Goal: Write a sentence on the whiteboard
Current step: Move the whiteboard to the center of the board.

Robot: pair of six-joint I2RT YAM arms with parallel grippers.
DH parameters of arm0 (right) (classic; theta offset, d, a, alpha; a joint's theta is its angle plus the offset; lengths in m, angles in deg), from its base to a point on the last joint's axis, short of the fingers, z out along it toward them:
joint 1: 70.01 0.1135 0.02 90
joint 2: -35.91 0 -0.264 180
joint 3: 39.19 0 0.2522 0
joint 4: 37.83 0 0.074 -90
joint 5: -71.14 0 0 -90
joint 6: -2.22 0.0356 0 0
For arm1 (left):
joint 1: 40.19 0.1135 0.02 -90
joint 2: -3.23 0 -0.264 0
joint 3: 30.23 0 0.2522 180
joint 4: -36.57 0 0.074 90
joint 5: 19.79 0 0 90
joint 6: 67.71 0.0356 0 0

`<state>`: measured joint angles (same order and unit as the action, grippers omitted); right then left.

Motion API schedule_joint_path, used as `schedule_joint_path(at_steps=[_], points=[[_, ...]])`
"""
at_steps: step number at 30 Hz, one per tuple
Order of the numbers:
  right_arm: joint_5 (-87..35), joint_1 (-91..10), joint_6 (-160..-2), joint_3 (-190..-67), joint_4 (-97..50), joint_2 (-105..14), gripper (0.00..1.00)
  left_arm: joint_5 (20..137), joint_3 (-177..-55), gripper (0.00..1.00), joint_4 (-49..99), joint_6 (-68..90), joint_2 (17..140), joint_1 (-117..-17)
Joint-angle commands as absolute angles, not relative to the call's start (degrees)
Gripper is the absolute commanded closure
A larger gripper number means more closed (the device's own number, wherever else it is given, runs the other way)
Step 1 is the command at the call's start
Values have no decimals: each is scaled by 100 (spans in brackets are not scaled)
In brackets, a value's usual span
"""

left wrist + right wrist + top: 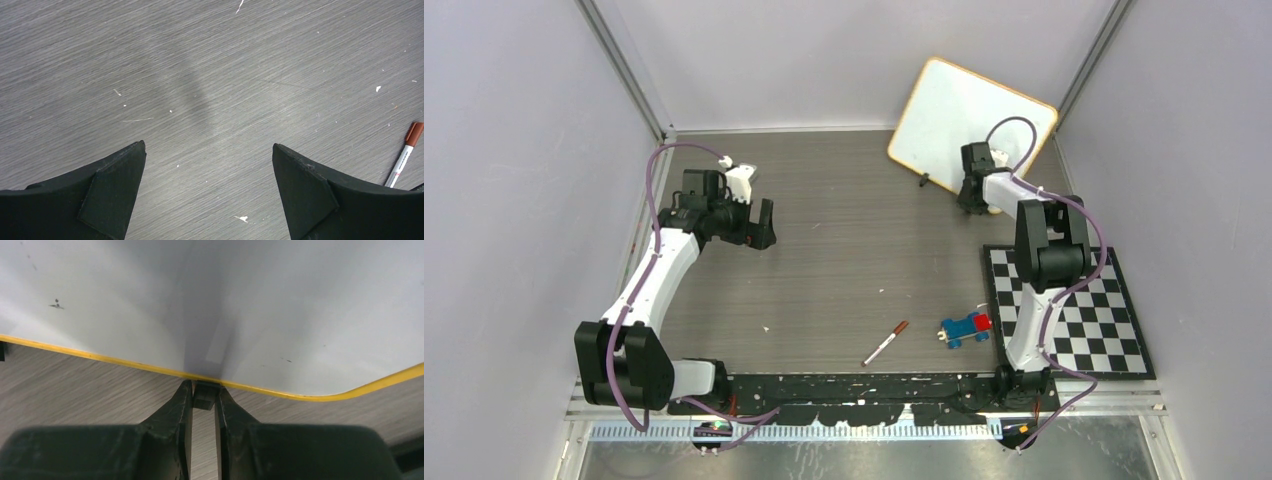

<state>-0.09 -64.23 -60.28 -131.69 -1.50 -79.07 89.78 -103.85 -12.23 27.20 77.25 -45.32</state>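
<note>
- White and blank: whiteboard (964, 110), tilted at the far right of the desk (854, 250), no words on it yet.
- Right end effector (204, 386): pressed tight on a small dark block (203, 397) at the board's yellow bottom rim.
- Left end effector (209, 145): spread wide, holding nothing.
- Red-capped marker (885, 343): lying near the front, well apart from both, not picked up.
- Probably nearly all left: grab marker, uncap, write.

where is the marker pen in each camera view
top external: marker lies near the bottom centre, left of the blue toy.
left wrist: marker at the right edge, red cap up.
right wrist: not in it; the whiteboard fills the top.
shared landmark: the grey table.
</note>
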Motion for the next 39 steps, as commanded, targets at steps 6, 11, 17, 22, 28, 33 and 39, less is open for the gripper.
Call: schedule_joint_path(at_steps=[6,11,17,22,28,33,39], points=[[-2163,-5546,-7569,-13016,-43,-7636,100,9355,-10605,0,-1346,2730,7635,-4407],[-2625,-5173,-8161,-12934,168,-7542,100,9925,-10652,0,-1348,2669,7520,-4077],[-2995,-4962,-8733,-12853,432,-7500,100,10402,-10677,0,-1455,2801,7344,-4050],[-3015,-4999,-9257,-12757,732,-7290,100,10608,-10716,0,-1640,2965,7239,-4046],[-2949,-5282,-9581,-12498,1032,-6938,100,10766,-10804,0,-1788,3050,7142,-4046],[-3120,-5655,-9619,-12200,1213,-6670,100,10876,-10939,0,-1832,3048,7098,-4046],[-3293,-5760,-9625,-11724,1154,-6504,100,11222,-11206,0,-2027,3060,7324,-4046]])
